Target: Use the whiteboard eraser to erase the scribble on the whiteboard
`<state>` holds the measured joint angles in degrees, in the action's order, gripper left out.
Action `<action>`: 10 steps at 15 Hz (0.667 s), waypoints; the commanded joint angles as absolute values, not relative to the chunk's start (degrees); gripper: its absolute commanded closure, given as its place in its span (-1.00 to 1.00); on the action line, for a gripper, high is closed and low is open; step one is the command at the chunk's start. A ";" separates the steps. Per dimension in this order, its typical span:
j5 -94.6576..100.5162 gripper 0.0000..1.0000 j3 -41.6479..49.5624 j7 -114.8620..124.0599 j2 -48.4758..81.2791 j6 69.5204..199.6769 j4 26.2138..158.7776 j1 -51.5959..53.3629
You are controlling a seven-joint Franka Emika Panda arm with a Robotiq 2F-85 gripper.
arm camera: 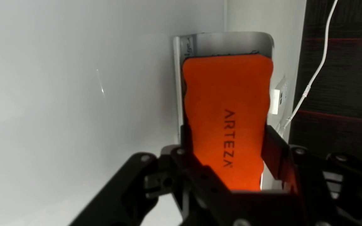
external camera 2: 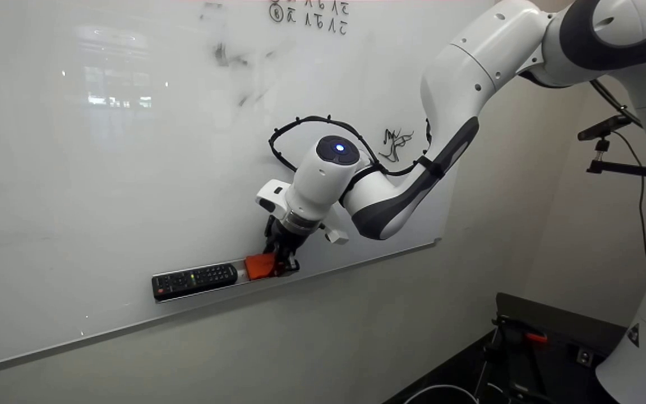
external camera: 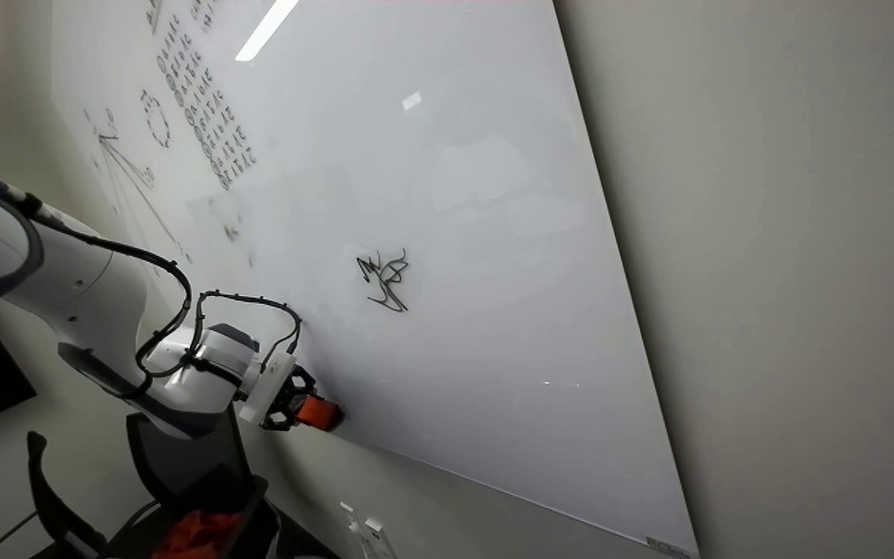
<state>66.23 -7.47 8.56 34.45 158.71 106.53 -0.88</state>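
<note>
The whiteboard eraser, an orange-red block marked ARTEZA [arm camera: 228, 91], lies lengthwise in a small tray [arm camera: 231, 44] on the whiteboard's lower edge. My gripper [arm camera: 228, 138] has a black finger against each long side of it and appears shut on it. The eraser also shows in both exterior views [external camera: 318, 413] [external camera 2: 260, 266], partly covered by the fingers. The scribble, a dark marker tangle, is on the whiteboard [external camera: 493, 326] in both exterior views [external camera: 389, 272] [external camera 2: 396, 145], up and away from the gripper. The scribble is out of the wrist view.
A black remote [external camera 2: 194, 280] lies in the tray beside the eraser. Other writing [external camera: 206, 116] and faint smudges [external camera 2: 222, 55] are on the board. A black chair [external camera: 183, 458] with red cloth stands below the arm. A wall outlet [external camera: 375, 532] sits under the board. A camera stand [external camera 2: 603, 134] is near the base.
</note>
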 commanded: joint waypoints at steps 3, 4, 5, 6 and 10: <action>70.99 0.39 -6.46 12.31 27.56 158.30 113.99 0.12; 72.12 0.39 -6.46 13.18 26.32 158.44 115.45 0.10; 73.55 0.39 -6.43 14.06 24.73 158.62 117.40 0.11; 75.17 0.39 -6.24 15.66 23.19 158.31 119.26 0.39; 86.15 0.39 -5.92 25.34 15.97 156.92 127.61 1.82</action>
<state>79.14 -7.20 18.17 23.82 158.72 119.71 -0.20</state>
